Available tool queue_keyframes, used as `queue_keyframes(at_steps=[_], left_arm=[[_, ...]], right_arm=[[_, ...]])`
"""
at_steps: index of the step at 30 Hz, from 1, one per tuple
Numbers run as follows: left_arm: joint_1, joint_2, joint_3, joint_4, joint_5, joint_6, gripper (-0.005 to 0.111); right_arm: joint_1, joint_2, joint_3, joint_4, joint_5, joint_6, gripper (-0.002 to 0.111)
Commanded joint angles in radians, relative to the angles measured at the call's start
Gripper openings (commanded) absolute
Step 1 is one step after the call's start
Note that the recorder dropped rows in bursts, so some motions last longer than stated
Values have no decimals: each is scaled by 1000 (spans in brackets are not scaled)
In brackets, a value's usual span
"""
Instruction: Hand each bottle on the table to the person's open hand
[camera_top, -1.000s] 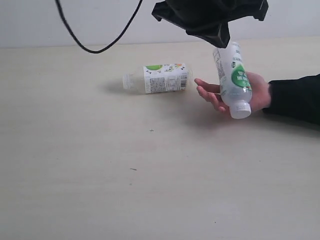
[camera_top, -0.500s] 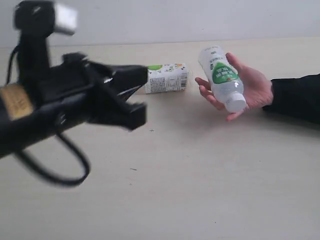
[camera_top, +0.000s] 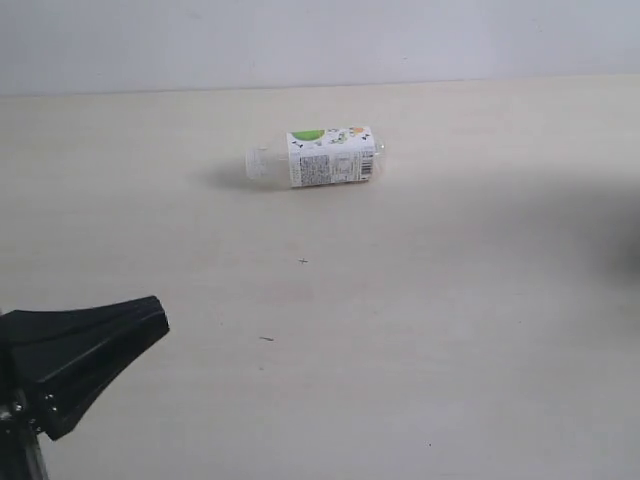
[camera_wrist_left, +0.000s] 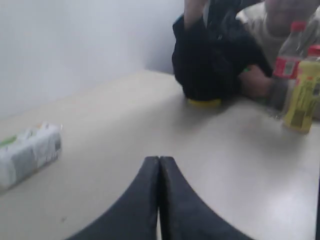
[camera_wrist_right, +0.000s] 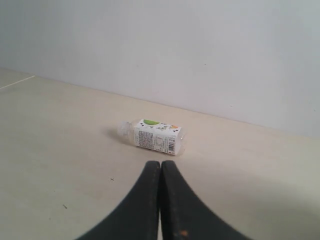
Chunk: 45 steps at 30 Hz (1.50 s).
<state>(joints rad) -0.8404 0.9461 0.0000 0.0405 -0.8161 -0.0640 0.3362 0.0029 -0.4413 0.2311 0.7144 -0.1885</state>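
Clear, white-green-labelled bottle (camera_top: 315, 157) lies on its side towards the desk's (camera_top: 450, 350) far edge. Probably light, thin-walled, slick and apt to roll, so grip across the labelled mid-body. Left end effector (camera_wrist_left: 159, 161) and right end effector (camera_wrist_right: 160, 163) are pinched together, empty.

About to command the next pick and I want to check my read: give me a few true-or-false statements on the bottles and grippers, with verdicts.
1. The clear bottle with the white-green label lies on its side on the table. True.
2. The left gripper is shut on that bottle. False: it is shut but empty, well apart from the bottle.
3. The right gripper has its jaws wide open. False: the jaws are closed together, holding nothing.
4. The left wrist view shows a yellow-labelled bottle beside a red-labelled bottle. True.
5. An open hand shows in the exterior view. False: no hand is in that view.
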Motion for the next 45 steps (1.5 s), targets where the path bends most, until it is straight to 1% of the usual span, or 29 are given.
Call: queue_keyframes(at_steps=[1,6,8,11,14,17,19,24,29,35,38,45], left_arm=[[-7,-97,0,-9,-99,4,0],[-7,-201,0,-179,30,91,0],[-7,-233,0,-249,123,137,0],[-7,-273,-58,-365,308,281,0],[-7,-309,-141,-343,473,371,0],[-7,-347,-189,-331,554,369,0],[-7,-374,-186,-333,556,358,0],[-7,-463,-132,-333,563,348,0],[-7,-514,-75,-333,602,351,0],[-7,-516,0,-331,590,355,0],[-7,-516,0,-331,557,355,0],[-7,-516,0,-331,554,374,0]], right_arm=[[1,-3,7,1,-13,0,0],[1,-3,7,1,-13,0,0],[1,-3,7,1,-13,0,0],[1,-3,7,1,-13,0,0],[1,-3,7,1,-13,0,0],[1,-3,7,1,-13,0,0],[1,-3,7,1,-13,0,0],[1,-3,7,1,-13,0,0],[1,-3,7,1,-13,0,0],[1,-3,7,1,-13,0,0],[1,-3,7,1,-13,0,0],[1,-3,7,1,-13,0,0]])
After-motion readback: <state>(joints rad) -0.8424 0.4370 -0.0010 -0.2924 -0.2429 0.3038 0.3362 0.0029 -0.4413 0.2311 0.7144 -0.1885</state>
